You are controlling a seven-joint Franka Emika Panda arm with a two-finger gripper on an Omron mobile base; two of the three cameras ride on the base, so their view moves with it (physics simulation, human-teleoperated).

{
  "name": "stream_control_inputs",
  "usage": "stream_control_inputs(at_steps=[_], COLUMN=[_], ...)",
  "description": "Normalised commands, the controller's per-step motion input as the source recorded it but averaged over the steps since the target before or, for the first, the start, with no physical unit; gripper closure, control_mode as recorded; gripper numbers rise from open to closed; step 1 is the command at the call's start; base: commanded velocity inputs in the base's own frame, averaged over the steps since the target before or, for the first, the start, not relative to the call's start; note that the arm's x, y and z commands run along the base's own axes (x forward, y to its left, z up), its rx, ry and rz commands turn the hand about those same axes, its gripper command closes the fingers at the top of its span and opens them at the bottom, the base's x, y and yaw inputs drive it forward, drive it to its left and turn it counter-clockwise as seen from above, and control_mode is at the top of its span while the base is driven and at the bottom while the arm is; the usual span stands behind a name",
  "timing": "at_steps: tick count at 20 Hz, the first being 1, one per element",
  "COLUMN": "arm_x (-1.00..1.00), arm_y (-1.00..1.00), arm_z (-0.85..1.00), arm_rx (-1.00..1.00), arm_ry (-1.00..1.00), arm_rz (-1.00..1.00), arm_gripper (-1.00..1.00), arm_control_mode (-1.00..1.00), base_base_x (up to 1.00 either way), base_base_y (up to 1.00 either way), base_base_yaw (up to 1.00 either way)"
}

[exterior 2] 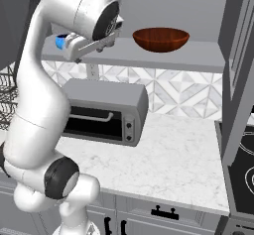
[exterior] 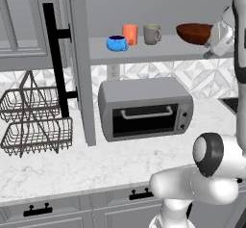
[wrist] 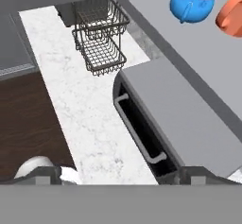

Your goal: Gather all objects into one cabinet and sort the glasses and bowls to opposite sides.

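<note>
On the open cabinet's grey shelf (exterior: 144, 55) stand, from left to right, the small blue mug (exterior: 116, 43), the orange cup (exterior: 130, 34), the grey mug (exterior: 152, 34) and the wide red-brown bowl (exterior: 193, 33). My gripper (exterior: 214, 49) hangs at the shelf's front edge, just right of the red-brown bowl (exterior 2: 160, 38) in the left base view. It is open, with nothing between its fingers. In the hand view the blue mug (wrist: 192, 2) and the orange cup (wrist: 231, 12) sit at the top right, far from the gripper (wrist: 125, 178). My arm hides most of the blue mug (exterior 2: 60, 41) in the right base view.
The cabinet door (exterior: 79, 63) stands open, its black bar handle (exterior: 55, 61) facing out. A grey toaster oven (exterior: 144, 107) sits on the marble counter (exterior: 96, 164) under the shelf. A two-tier wire basket (exterior: 33, 121) stands at the left. A stove top (exterior 2: 243, 174) lies at the right.
</note>
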Motion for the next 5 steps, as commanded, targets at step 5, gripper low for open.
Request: stream_control_inputs(at_steps=[5], arm_x=[-1.00], arm_y=[-0.30], arm_z=[-0.03], arm_rx=[0.62], arm_ry=[-0.16], arm_rz=[0.08], arm_gripper=[-1.00], arm_control_mode=[-1.00], base_base_x=[0.00], base_base_y=[0.00], base_base_yaw=[0.00])
